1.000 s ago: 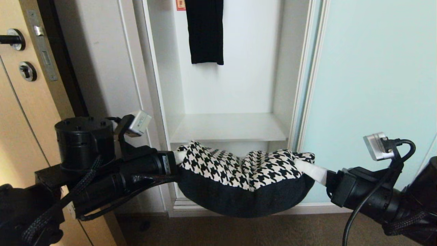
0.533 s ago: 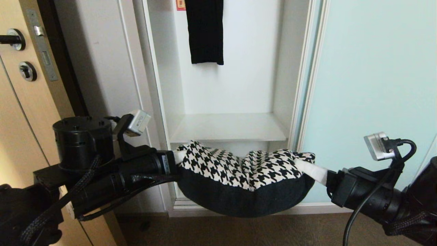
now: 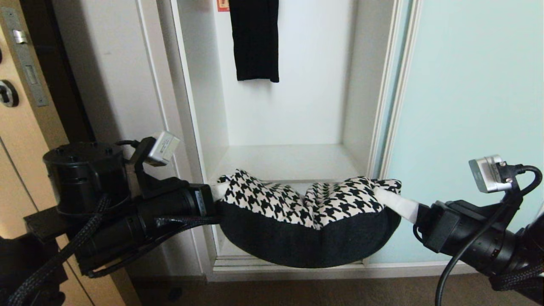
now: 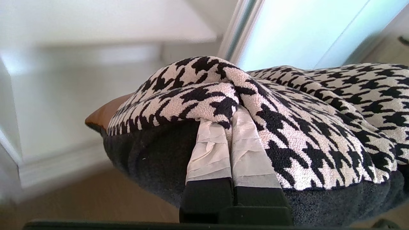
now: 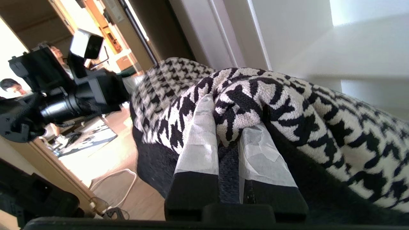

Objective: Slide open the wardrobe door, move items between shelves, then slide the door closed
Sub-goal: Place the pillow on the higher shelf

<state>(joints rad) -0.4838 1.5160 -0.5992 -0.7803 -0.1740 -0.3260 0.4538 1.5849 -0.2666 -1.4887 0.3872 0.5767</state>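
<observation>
The black-and-white houndstooth item [image 3: 310, 212], dark underneath, hangs sagging between my two grippers in front of the open wardrobe compartment. My left gripper [image 3: 216, 193] is shut on its left end; the taped fingers [image 4: 211, 147] pinch a fold of the fabric. My right gripper [image 3: 384, 196] is shut on its right end, with cloth bunched between its fingers [image 5: 199, 140]. The item's top sits about level with the front edge of the white shelf [image 3: 284, 163] behind it. The sliding wardrobe door [image 3: 467, 106], pale aqua glass, stands slid to the right.
A black garment [image 3: 254, 40] hangs at the top of the compartment. A wooden room door [image 3: 17, 140] stands to the left of the white wardrobe side post [image 3: 127, 106]. Brown floor [image 3: 297, 293] lies below. People [image 5: 11, 87] show far off in the right wrist view.
The whole head view has spread outward and the wardrobe looks slightly nearer, so the camera moved. The houndstooth item still hangs between both shut grippers, a little higher against the shelf edge.
</observation>
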